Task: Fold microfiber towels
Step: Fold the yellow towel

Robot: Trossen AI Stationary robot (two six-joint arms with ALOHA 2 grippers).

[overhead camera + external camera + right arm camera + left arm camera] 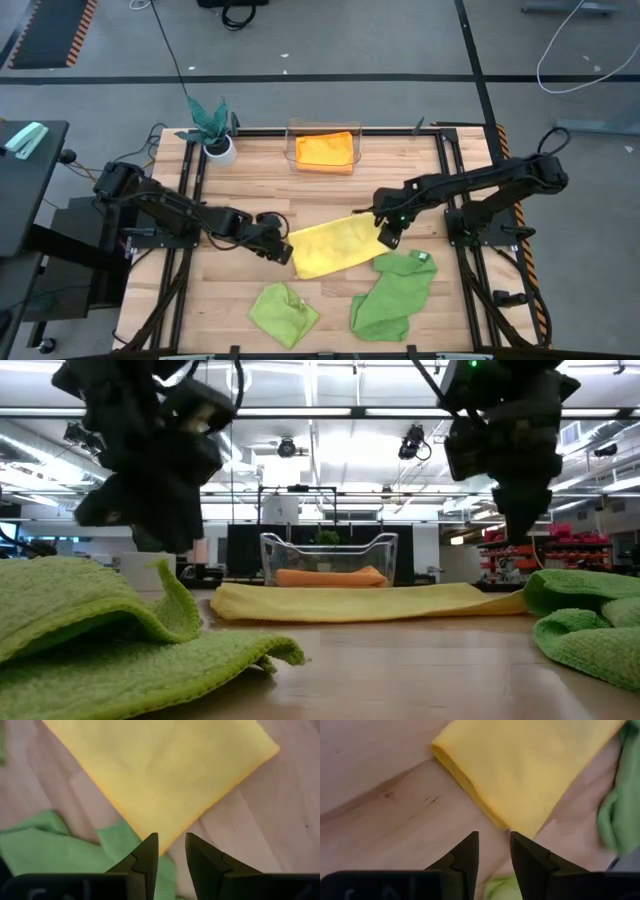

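A yellow towel (335, 245) lies folded over and flat on the wooden table, between my two grippers. My left gripper (283, 248) hovers open just off its left end (470, 785), fingers empty. My right gripper (388, 238) hangs open above its right corner (165, 780), also empty. A lime green towel (283, 312) lies crumpled near the front edge. A larger mid-green towel (395, 295) with a white tag (422, 257) lies bunched at the front right. An orange towel (325, 150) sits folded in a clear bin (293, 135) at the back.
A teal-leaved plant in a white pot (215, 135) stands at the back left of the table. Bare wood (250, 185) lies between the bin and the yellow towel. Black rails (450, 180) run along the table's sides.
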